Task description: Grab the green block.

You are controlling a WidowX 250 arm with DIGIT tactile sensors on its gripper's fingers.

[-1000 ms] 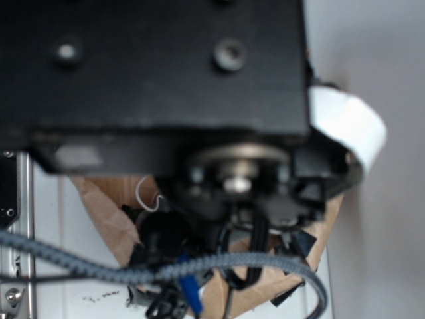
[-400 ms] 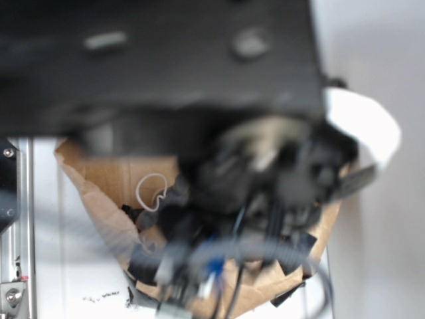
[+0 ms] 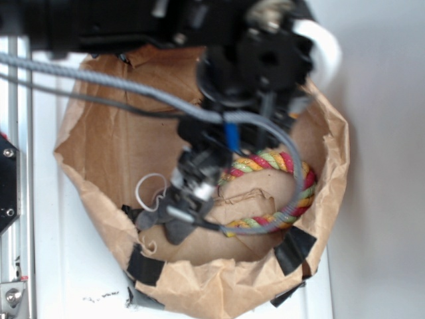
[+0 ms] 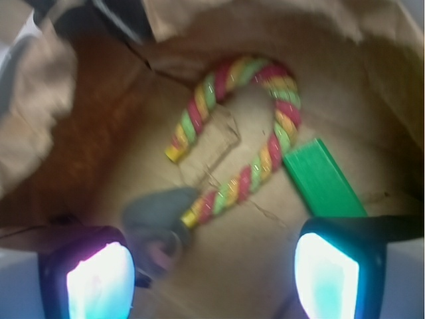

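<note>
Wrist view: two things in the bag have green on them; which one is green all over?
The green block, a flat smooth slab lying at the right, beside the rope's right arm. The twisted rope only mixes green strands with red and yellow ones.

The exterior camera looks straight down past my arm into the paper bag point(image 3: 99, 159). My wrist camera peers close between my fingers point(image 4: 99, 279), sharing the rope point(image 4: 265, 133).
</note>
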